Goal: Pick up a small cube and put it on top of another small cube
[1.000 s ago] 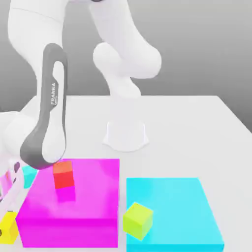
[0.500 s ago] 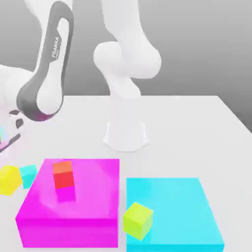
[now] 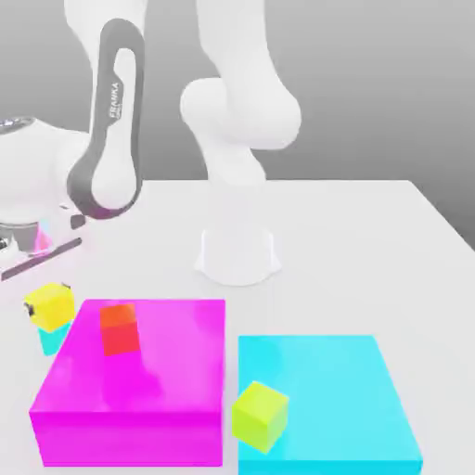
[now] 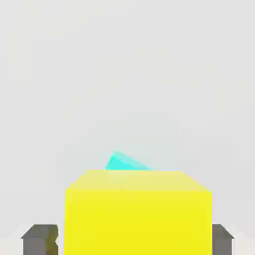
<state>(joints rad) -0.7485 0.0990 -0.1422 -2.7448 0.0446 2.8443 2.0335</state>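
**Yellow cube held above teal cube, pincer pads at its sides**

Exterior view: small bright-yellow cube (image 3: 49, 302) is held in the air above the small teal cube (image 3: 51, 338), a little tilted and offset, near the tabletop's (image 3: 371, 241) edge at the exterior view's left. Only the teal cube's lower part shows under the yellow one. The teal cube stands just beside the large flat magenta block (image 3: 139, 390), apart from it.

Hand view: yellow cube (image 4: 138, 214) lies between the pincer's (image 4: 132, 240) two dark grey fingertips (image 4: 39, 240), one at each side face, so the pincer pinches the yellow cube. A sliver of teal cube (image 4: 122, 162) peeks past the yellow top edge.

Other items: small red-orange cube (image 3: 119, 328) stands on the magenta block. Small yellow-green cube (image 3: 260, 416) rests, turned, on the large flat cyan block (image 3: 343, 399), at its corner nearest the magenta block. White arm (image 3: 116, 130) with grey panel reaches over the tabletop's left side; its round white base (image 3: 237, 255) stands mid-tabletop.
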